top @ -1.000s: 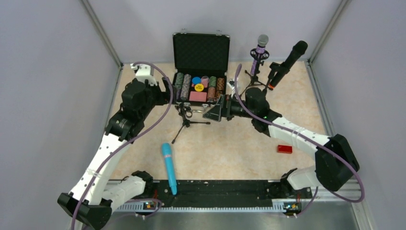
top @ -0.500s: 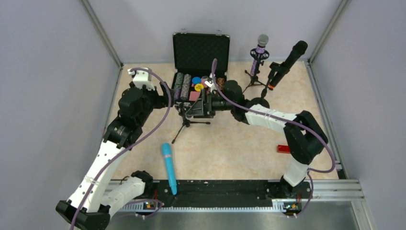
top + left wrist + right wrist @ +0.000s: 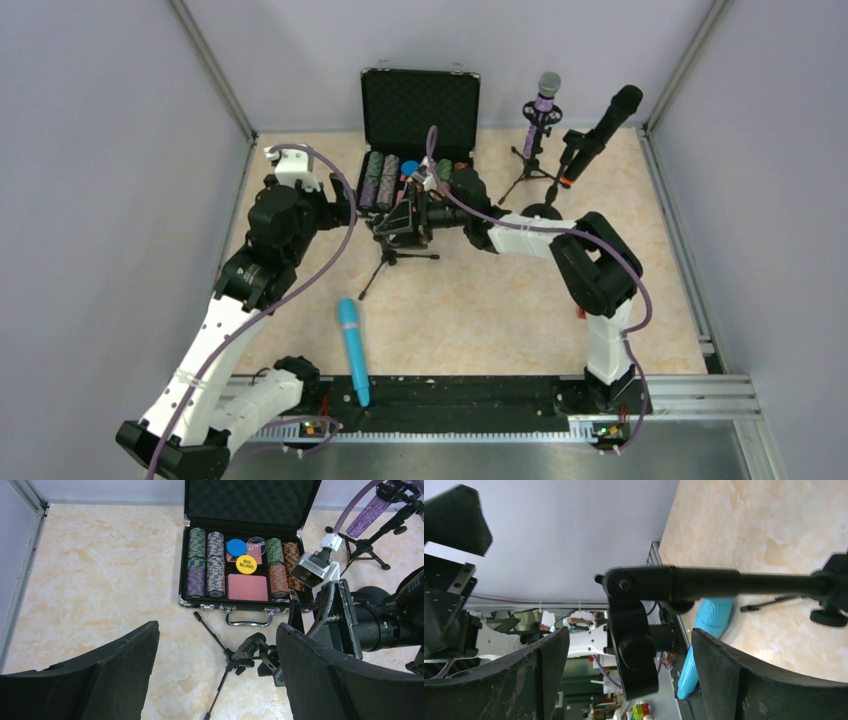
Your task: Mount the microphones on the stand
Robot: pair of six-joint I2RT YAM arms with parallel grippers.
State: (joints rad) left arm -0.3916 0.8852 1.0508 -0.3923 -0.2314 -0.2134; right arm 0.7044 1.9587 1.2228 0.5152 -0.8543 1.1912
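Note:
An empty black tripod stand (image 3: 391, 256) stands in front of the chip case, its clip (image 3: 631, 630) between the open jaws of my right gripper (image 3: 397, 223), which do not touch it. My left gripper (image 3: 345, 201) hovers open just left of the stand (image 3: 245, 655), nothing between its fingers (image 3: 115, 675). The turquoise microphone (image 3: 350, 345) lies flat on the table near the front rail. A purple microphone (image 3: 543, 105) and a black one with an orange end (image 3: 598, 132) sit in stands at the back right.
An open black poker-chip case (image 3: 420, 100) with chips and cards sits right behind the stand. A small red block (image 3: 580, 313) is mostly hidden behind my right arm. Grey walls close in both sides, and a black rail (image 3: 460, 395) runs along the front.
My right arm has moved a little left at the empty stand, and its jaws now straddle the clip. The left arm has barely moved.

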